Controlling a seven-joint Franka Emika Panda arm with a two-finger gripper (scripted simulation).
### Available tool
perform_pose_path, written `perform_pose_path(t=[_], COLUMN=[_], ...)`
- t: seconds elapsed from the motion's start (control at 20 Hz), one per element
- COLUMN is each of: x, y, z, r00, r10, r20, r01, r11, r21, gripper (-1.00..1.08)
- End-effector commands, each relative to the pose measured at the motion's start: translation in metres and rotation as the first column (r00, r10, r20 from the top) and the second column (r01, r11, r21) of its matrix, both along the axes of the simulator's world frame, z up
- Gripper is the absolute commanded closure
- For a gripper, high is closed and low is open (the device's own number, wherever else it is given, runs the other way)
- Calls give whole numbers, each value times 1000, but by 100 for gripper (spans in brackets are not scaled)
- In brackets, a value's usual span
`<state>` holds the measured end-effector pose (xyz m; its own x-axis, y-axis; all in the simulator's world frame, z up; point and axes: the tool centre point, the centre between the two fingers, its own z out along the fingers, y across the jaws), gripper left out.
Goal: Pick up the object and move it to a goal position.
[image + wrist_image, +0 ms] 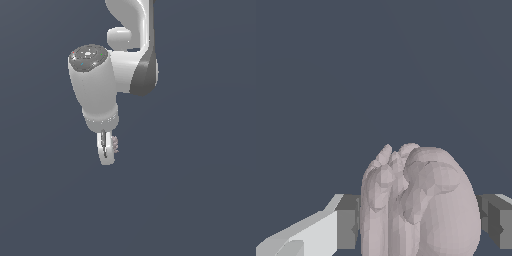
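Observation:
The object (421, 205) is a lumpy pinkish-grey blob that fills the space between my two grey finger pads (347, 222) in the wrist view. Both pads press against its sides. In the exterior view only a small pink edge of the object (115, 144) peeks out beside the white fingers (105, 152). My gripper (106, 149) hangs below the white arm, shut on the object, seen edge-on. Nothing marking a goal position shows in either view.
A flat dark blue-grey ground (200, 200) fills both views. The white arm's thick links (95, 85) rise toward the exterior view's upper middle.

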<state>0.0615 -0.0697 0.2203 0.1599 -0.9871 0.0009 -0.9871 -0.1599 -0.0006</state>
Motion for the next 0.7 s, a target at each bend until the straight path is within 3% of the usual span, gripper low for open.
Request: perform_pose_path(t=[0.0, 0.65], x=[3, 22], y=[-13, -62], z=[26, 131], r00=[1000, 1000], r10=[0, 2], r20=[-1, -1], r01=[0, -2], r11=[1000, 1000], r21=[0, 0], gripper=[108, 108])
